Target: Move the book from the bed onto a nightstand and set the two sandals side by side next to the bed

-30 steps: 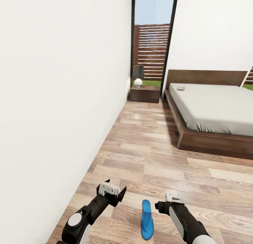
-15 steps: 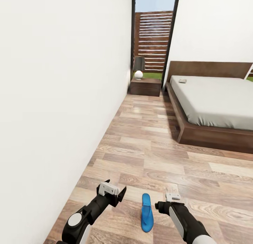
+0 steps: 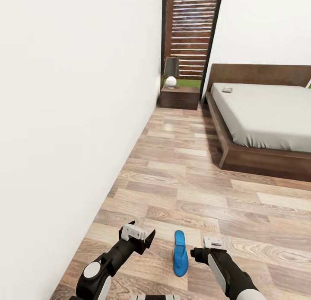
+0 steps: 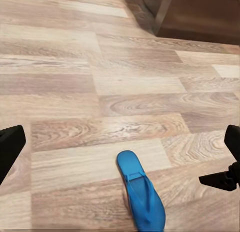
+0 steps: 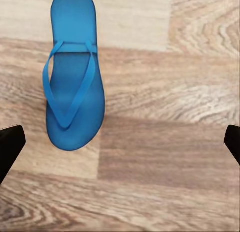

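Nearest, one blue sandal [image 3: 180, 260] lies flat on the wood-plank floor [image 3: 185, 179] between my two pincers. My left pincer [image 3: 144, 241] and right pincer [image 3: 203, 248] both hang spread wide, holding and touching nothing. The right wrist view resolves the sandal's toe strap. Farther off, the head view adds the bed [image 3: 263, 118], with the book [image 3: 227, 90] on its mattress near the headboard, and beyond, the nightstand [image 3: 180, 97] bearing a lamp [image 3: 171, 73].

Both arms low, reaching fwd, black w/ white joint covers. Left black-and-white two-finger claw [image 3: 139, 238] spread wide, fingers [image 3: 150, 238] angled inward toward the right, nothing between. Right white-tipped black claw [image 3: 206, 247] also wide apart per wrist view, empty
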